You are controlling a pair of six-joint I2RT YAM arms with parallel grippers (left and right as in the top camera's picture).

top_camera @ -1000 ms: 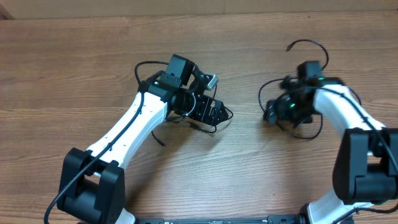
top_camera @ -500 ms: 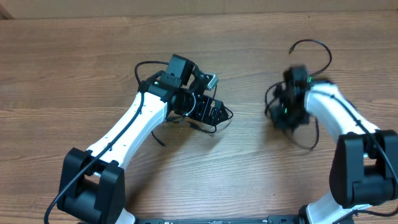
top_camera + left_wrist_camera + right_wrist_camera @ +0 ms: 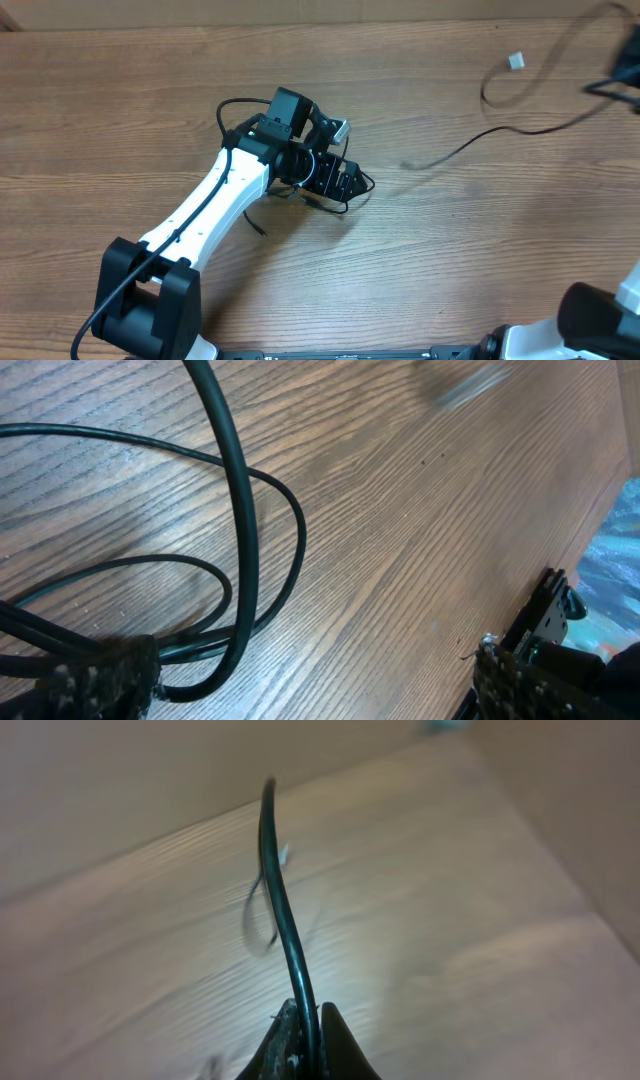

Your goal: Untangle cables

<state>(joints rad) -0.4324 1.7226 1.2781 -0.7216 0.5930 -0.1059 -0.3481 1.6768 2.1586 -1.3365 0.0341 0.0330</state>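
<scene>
Black cable [image 3: 285, 917] trails from the right gripper [image 3: 305, 1028], clenched on it at 2 o'clock. Left gripper [image 3: 348, 182], released, hovers over looped cables [image 3: 245, 560].

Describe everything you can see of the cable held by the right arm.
The cable is thin, black and smooth, rubbery-looking. One stretch is pinched between the shut right fingers near the far right edge of the table. From there it runs leftward in a shallow curve, its free tail ending around mid-table. Another stretch curls into an open loop that ends in a small white plug. Parts of it are blurred, and no knot shows along it.
</scene>
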